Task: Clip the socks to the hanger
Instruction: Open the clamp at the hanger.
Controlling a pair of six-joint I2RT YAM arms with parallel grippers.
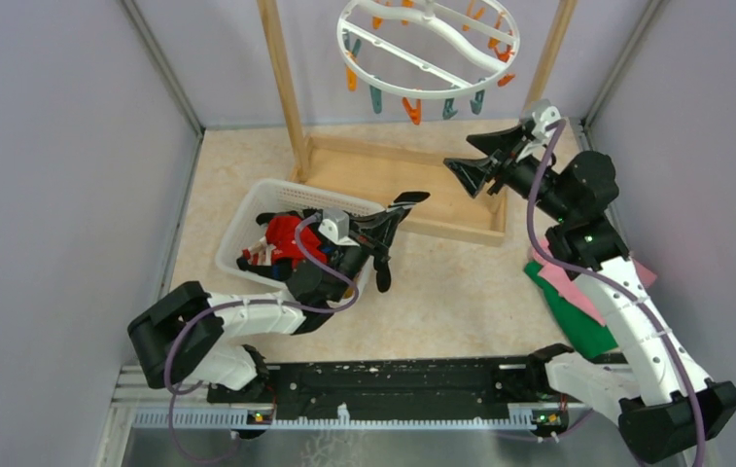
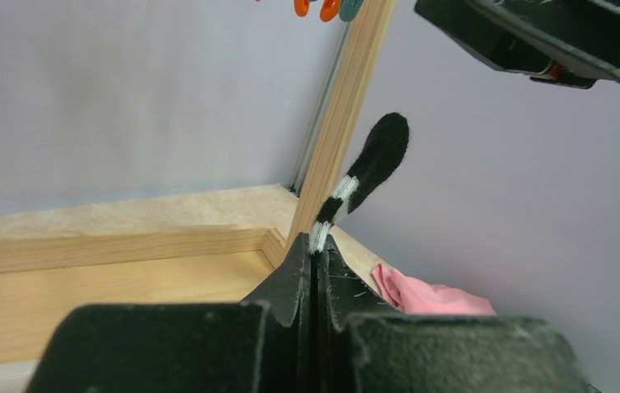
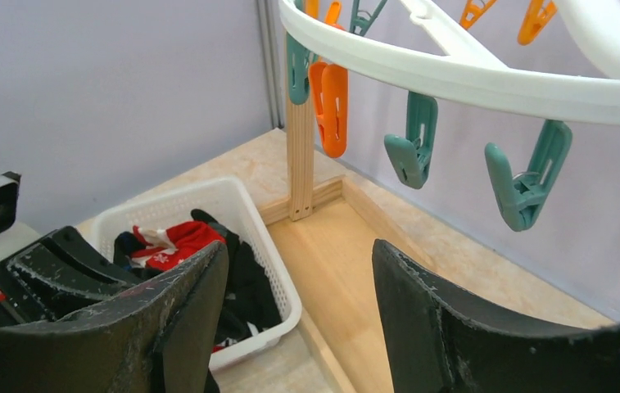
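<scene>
A clenched left claw (image 1: 395, 216), jaws pressed flat together, grasping a black sock (image 2: 378, 151) with white stripes. In the left wrist view: striped part pinched right at the fingertips (image 2: 294, 274), black rounded end sticking up and out beyond them, in front of a post of the wooden rack (image 2: 347, 123). From above: sock and claw held off the counter (image 1: 441, 292), just right of the basket (image 1: 247, 209), near the middle of the rack base's front edge.

A released right claw (image 1: 469, 161), jaws wide apart, nothing between them. Poised over the right end of the rack base, lower than the hanger (image 1: 412, 55), pointing left toward the other claw and well apart from it.

Hanger up between the two rack posts, white ring tilted, crossbars inside it. Orange pegs (image 3: 332, 106) and teal pegs (image 3: 527, 176) dangling from the rim, seen close in the right wrist view, just above and beyond the open jaws.

More socks (image 1: 284, 241) heaped in the basket at the left of the counter: red with white marks on top, black ones beside and beneath.

A pink cloth (image 1: 568, 282) and a green cloth (image 1: 578, 326) flat on the counter at the right, pink overlapping green, both partly hidden under the right arm.
</scene>
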